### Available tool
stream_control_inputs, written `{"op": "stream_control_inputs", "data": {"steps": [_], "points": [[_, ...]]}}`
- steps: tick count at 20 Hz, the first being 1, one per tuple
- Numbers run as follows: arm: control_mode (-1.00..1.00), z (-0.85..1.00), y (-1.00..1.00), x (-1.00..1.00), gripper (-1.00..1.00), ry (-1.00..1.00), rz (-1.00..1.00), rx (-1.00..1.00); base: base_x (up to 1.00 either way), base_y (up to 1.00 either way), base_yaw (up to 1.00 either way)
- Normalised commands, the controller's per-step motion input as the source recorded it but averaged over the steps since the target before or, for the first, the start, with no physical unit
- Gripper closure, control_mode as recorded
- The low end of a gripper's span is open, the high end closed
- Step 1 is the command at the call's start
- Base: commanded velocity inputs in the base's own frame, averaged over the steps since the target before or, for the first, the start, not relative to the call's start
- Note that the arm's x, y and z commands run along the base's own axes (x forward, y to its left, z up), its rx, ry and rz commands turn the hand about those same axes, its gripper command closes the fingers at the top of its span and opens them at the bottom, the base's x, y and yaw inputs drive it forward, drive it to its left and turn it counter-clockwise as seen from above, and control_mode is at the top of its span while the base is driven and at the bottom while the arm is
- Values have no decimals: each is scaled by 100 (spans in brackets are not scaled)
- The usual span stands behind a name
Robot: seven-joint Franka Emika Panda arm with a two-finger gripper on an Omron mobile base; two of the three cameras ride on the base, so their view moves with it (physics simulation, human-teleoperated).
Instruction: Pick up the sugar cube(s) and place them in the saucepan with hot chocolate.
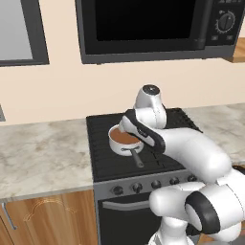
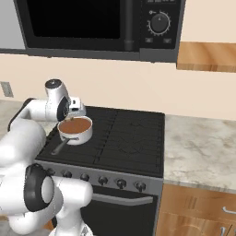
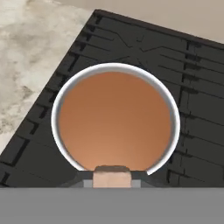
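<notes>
The saucepan (image 3: 114,127) with brown hot chocolate sits on the stovetop (image 3: 192,70), near its front left corner. The gripper (image 3: 112,175) hangs right above the saucepan, pinching 1 sugar cube (image 3: 112,177) between its fingers. This looks like the dropping step: next, it should let go so the cube falls in.

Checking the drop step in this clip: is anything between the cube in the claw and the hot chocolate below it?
Nothing visible is. The claw holds the sugar cube directly over the open saucepan, and the brown liquid lies uncovered beneath it, with no lid or utensil across the rim.
</notes>
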Motion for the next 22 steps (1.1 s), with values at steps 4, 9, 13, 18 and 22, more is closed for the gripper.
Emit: {"op": "stream_control_inputs", "data": {"steps": [4, 9, 13, 18, 22], "points": [[-100, -15, 6, 34, 100, 27, 0, -6, 0, 0, 0], [-100, -26, 0, 13, 100, 20, 0, -1, 0, 0, 0], [-100, -56, 0, 18, 100, 6, 0, 0, 0, 0, 0], [-100, -44, 2, 15, 100, 0, -2, 0, 0, 0, 0], [-100, -20, 9, 44, 100, 0, -4, 0, 0, 0, 0]]}}
